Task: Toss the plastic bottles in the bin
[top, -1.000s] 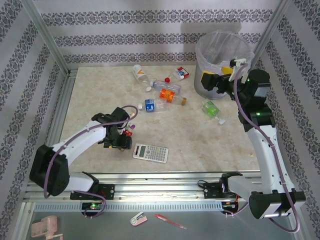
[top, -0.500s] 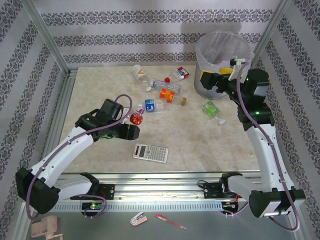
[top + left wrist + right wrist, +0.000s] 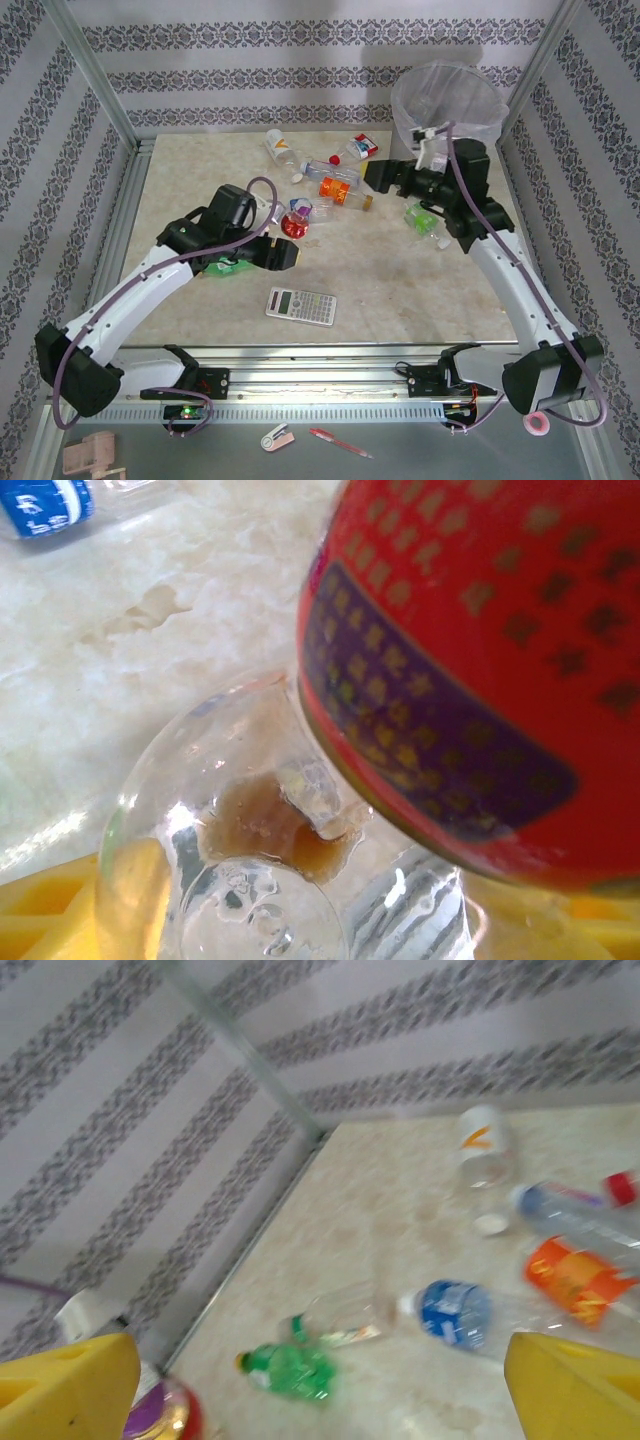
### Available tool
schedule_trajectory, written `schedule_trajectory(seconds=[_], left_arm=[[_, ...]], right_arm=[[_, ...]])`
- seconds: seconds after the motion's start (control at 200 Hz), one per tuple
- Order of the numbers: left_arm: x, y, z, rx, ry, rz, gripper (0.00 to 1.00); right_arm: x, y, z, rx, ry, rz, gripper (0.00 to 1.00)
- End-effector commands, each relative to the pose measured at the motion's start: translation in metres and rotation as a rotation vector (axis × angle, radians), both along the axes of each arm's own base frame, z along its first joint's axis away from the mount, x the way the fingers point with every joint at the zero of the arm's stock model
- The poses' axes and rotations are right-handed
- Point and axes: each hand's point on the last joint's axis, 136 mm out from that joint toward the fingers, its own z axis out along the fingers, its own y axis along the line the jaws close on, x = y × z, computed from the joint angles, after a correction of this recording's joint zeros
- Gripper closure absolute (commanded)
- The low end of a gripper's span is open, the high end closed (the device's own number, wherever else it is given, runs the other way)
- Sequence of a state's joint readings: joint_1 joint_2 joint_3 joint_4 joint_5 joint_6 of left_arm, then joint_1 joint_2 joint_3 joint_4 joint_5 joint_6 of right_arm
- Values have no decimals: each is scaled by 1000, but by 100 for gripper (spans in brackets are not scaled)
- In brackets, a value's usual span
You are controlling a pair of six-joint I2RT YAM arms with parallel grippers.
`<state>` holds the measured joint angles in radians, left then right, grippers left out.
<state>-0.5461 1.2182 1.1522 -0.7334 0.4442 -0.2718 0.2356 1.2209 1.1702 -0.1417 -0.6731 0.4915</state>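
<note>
- Taking up the middle of the overhead view, the pale marbled table (image 3: 180, 200) carries everything, with patterned walls round it.
- The bin (image 3: 445, 95), grey with a whitish liner, stands at the table's upper right corner, well apart from the left arm.
- The right arm (image 3: 520, 290) climbs from the lower right and bends left in front of the bin. Its wrist passes just above the green bottle (image 3: 421, 216).
- The left arm (image 3: 130, 290) reaches from the lower left to the centre, and a second green bottle (image 3: 225, 266) pokes out from under its wrist.
- The right gripper (image 3: 376, 177) hangs left of the bin, beside the bottle cluster. In its wrist view the yellow fingers (image 3: 65, 1380) are spread wide with nothing between them.
- The left gripper (image 3: 288, 242) is clamped on the red-labelled bottle (image 3: 296, 224). Yellow pads (image 3: 45, 910) show at both bottom corners of its wrist view, with the bottle between them.
- The grey calculator (image 3: 301, 304) lies flat, lower centre, just below the held bottle.
- The held bottle hides part of the blue-labelled bottle (image 3: 312, 208) from above.
- Upper centre lie the orange-labelled bottle (image 3: 340, 189), a clear blue-capped bottle (image 3: 330, 167), a white bottle (image 3: 281, 150) and a red-and-white bottle (image 3: 362, 148), all near one another.
- A white cap (image 3: 297, 178) sits on the white bottle.
</note>
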Motion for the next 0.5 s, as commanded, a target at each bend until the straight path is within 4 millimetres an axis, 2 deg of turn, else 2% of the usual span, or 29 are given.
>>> schedule_trajectory(seconds=[0.0, 0.19, 0.39, 0.495], left_arm=[[4, -16, 17, -45, -50, -62, 52], [6, -26, 20, -61, -53, -96, 53], [6, -32, 20, -75, -45, -115, 53], [6, -35, 19, -81, -39, -124, 53]], right_arm=[[-21, 36, 0, 50, 13, 171, 8], [-43, 77, -15, 37, 40, 309, 14], [-53, 99, -22, 26, 57, 384, 20], [-55, 103, -25, 11, 60, 397, 22]])
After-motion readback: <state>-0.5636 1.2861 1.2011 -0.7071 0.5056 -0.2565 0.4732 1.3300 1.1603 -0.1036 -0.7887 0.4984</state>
